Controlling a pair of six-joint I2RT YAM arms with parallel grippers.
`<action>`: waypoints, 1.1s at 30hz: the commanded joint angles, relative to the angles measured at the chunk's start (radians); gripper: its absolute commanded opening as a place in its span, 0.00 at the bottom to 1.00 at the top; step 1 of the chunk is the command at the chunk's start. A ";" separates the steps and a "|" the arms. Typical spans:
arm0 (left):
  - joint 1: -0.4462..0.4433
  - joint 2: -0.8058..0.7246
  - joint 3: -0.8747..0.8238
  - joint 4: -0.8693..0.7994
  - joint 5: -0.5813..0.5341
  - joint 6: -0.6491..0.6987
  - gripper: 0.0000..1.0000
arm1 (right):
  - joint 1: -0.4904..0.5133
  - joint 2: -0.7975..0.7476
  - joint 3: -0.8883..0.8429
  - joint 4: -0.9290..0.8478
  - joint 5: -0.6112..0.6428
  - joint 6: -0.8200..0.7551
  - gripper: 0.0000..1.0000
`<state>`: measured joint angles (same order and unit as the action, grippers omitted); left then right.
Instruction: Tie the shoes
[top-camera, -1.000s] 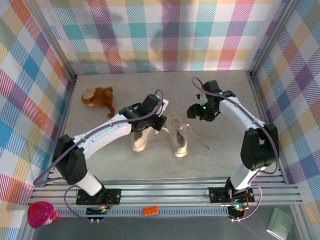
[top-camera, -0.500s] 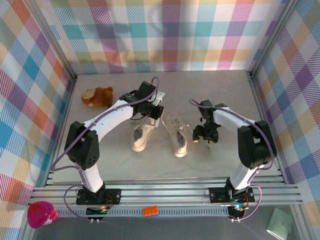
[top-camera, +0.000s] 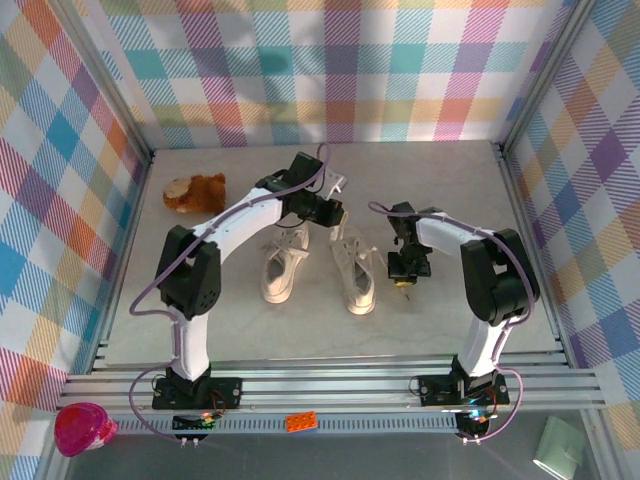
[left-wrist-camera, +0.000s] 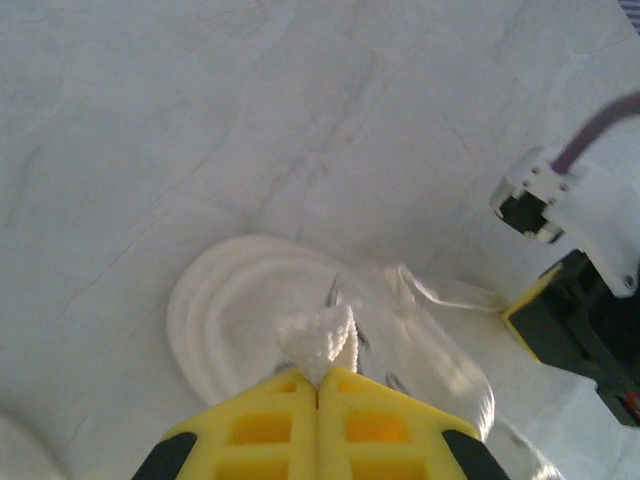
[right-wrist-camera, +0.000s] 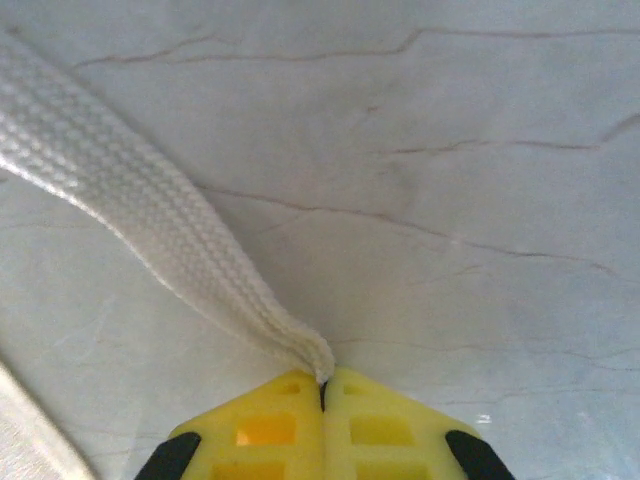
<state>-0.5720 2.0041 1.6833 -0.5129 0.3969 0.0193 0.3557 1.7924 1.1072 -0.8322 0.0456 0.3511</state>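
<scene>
Pair of small cream canvas low-top sneakers (top-camera: 318, 272) with long white laces: side by side at mid-table.
Left gripper (left-wrist-camera: 318, 385): yellow fingers pinched together on a bunched white lace end (left-wrist-camera: 318, 338), above one sneaker.
Right gripper (right-wrist-camera: 323, 385): fingers closed on a flat woven lace strand (right-wrist-camera: 150, 215), low over the grey marbled tabletop (top-camera: 450, 190), just right of the pair.
Brown plush toy (top-camera: 195, 192): far left, well apart.
</scene>
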 joint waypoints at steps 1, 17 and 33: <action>-0.025 0.071 0.084 0.031 0.044 -0.003 0.00 | -0.028 -0.085 -0.033 0.028 0.068 -0.011 0.00; 0.043 0.070 0.187 0.016 0.111 -0.021 0.64 | 0.074 -0.204 0.337 -0.211 0.084 -0.216 0.00; 0.303 -0.364 -0.360 0.099 0.114 -0.096 0.59 | 0.312 0.312 0.916 -0.305 -0.133 -0.082 0.01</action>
<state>-0.2760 1.6844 1.3735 -0.4133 0.4999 -0.0746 0.6640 2.0903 2.0167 -1.1370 0.0288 0.1555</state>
